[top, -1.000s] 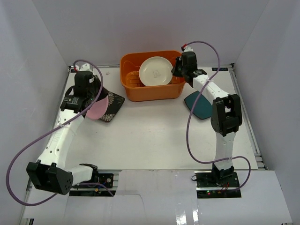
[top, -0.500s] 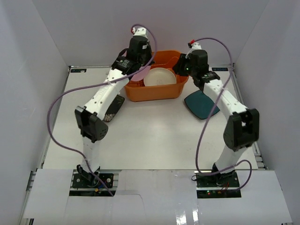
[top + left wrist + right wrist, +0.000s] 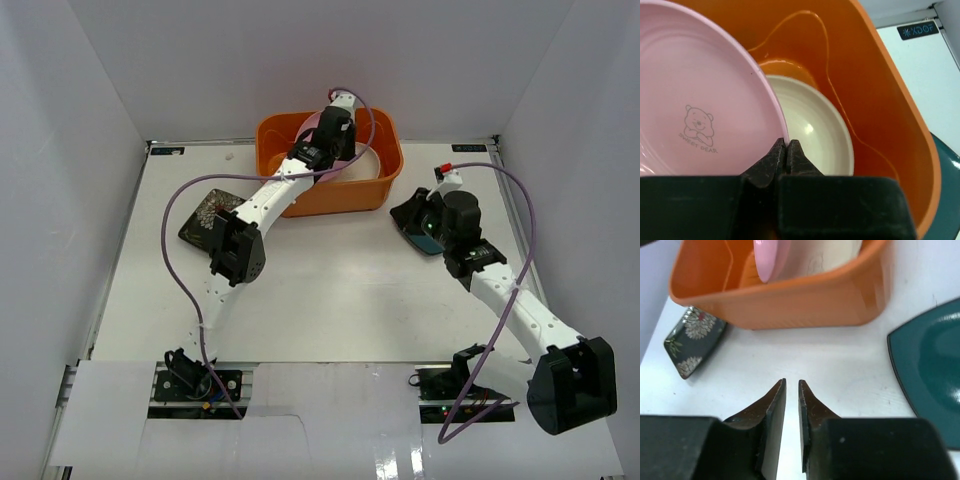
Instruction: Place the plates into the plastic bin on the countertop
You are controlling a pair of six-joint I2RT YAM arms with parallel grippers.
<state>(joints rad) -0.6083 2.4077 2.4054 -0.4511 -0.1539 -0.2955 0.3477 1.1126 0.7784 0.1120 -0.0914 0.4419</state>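
Observation:
My left gripper (image 3: 335, 135) is shut on the rim of the pink plate (image 3: 700, 100) and holds it tilted inside the orange plastic bin (image 3: 350, 195). The cream plate (image 3: 812, 127) lies in the bin beside and below the pink plate. My right gripper (image 3: 403, 211) hangs high over the white countertop (image 3: 330, 290), its jaws only a narrow gap apart and empty (image 3: 792, 382). The teal square plate (image 3: 428, 240) lies just to its right and also shows in the right wrist view (image 3: 935, 375). The black plate with white flowers (image 3: 208, 212) lies left of the bin.
White walls enclose the countertop on three sides. The left arm stretches diagonally from its base up over the bin's front wall (image 3: 790, 305). The right arm's purple cable loops above the right side of the countertop. All the plates are in view.
My left arm carried the pink plate from the left side of the countertop into the bin. My right arm pulled back from the bin to beside the teal plate, leaving the cream plate inside.

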